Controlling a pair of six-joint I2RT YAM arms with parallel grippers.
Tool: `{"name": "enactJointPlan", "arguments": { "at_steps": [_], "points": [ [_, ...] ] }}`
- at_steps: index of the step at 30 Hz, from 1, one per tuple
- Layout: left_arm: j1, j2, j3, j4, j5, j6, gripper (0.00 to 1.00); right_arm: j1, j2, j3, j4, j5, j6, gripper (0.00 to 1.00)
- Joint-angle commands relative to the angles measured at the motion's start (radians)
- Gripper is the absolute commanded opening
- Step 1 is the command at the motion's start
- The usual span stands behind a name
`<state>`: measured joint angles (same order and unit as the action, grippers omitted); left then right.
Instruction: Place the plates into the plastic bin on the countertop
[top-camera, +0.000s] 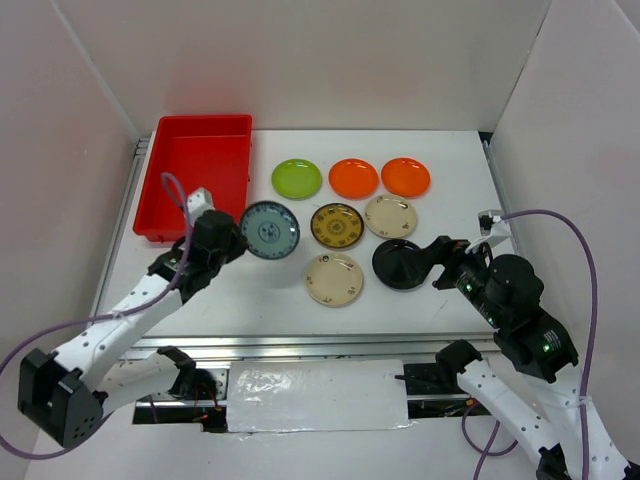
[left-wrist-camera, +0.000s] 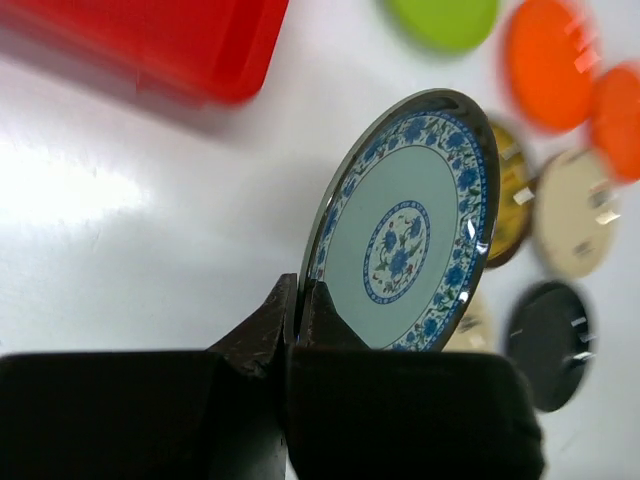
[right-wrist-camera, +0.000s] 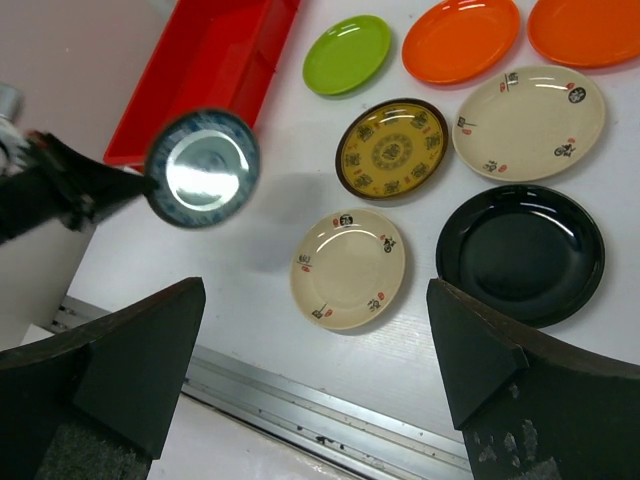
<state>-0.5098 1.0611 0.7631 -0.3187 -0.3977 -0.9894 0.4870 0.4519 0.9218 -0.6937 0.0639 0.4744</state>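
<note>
Plastic bin (top-camera: 205, 178), red: back-left corner of the countertop (top-camera: 455, 150)
Left gripper (top-camera: 238, 240): by the bin's near right corner, jaws pinched tight on the left rim of the blue-grey plate (top-camera: 270, 229), which is raised off the surface and tilted
Lime green plate (top-camera: 297, 178), orange plate (top-camera: 353, 178), second orange plate (top-camera: 405, 177): one row toward the back edge
Olive-gold plate (top-camera: 337, 225), cream plate (top-camera: 391, 215): middle row
Second cream plate (top-camera: 334, 278), black plate (top-camera: 403, 264): nearest row
Right gripper (top-camera: 441, 264): jaws spread wide, holding nothing, at the black plate's right rim
</note>
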Motion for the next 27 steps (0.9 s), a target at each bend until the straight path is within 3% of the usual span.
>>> {"name": "enactJointPlan", "arguments": {
  "at_steps": [1, 5, 8, 13, 20, 27],
  "points": [
    [0.02, -0.066, 0.166, -0.077, -0.162, 0.034, 0.0, 0.009, 0.011, 0.008, 0.049, -0.015, 0.001, 1.0],
    [0.209, 0.051, 0.307, -0.083, -0.109, 0.057, 0.0, 0.009, 0.018, -0.011, 0.074, -0.018, 0.003, 1.0],
    [0.362, 0.315, 0.488, -0.105, 0.003, 0.074, 0.0, 0.007, 0.024, -0.041, 0.105, -0.01, 0.0, 1.0],
    [0.551, 0.6, 0.754, -0.051, 0.156, 0.081, 0.0, 0.004, 0.045, -0.093, 0.155, -0.018, 0.007, 1.0],
    [0.643, 0.997, 1.08, -0.097, 0.2, 0.083, 0.0, -0.001, 0.085, -0.207, 0.241, -0.157, 0.058, 1.0],
    [0.674, 1.188, 1.206, -0.102, 0.253, 0.098, 0.02, -0.004, 0.116, -0.215, 0.26, -0.197, 0.058, 1.0]
  ]
}}
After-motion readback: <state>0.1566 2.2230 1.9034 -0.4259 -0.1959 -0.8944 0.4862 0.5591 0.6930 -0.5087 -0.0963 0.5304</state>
